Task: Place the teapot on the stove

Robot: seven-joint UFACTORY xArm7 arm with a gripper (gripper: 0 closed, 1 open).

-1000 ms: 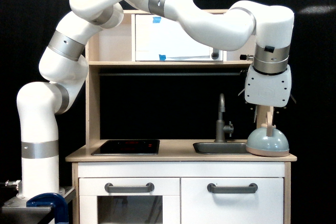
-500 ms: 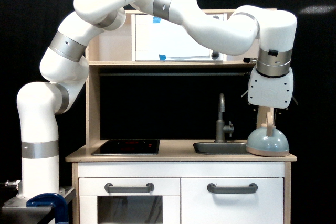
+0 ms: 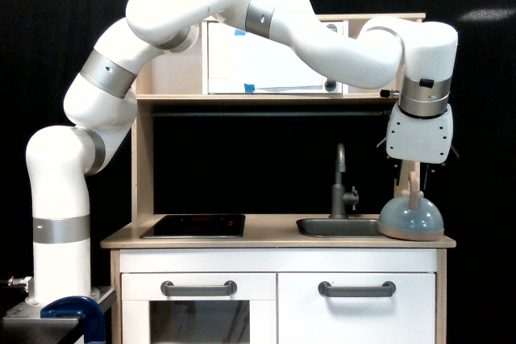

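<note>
the teapot sat at the worktop edge on the exterior view's right, well apart from the stove, the fingers straddling its handle, gripper open, so not holding it.

Open counter lying bare between stove and sink, faucet standing upright behind the basin, shelf hanging overhead, teapot sitting at the exterior view's right end, gripper hanging over its handle.
</note>
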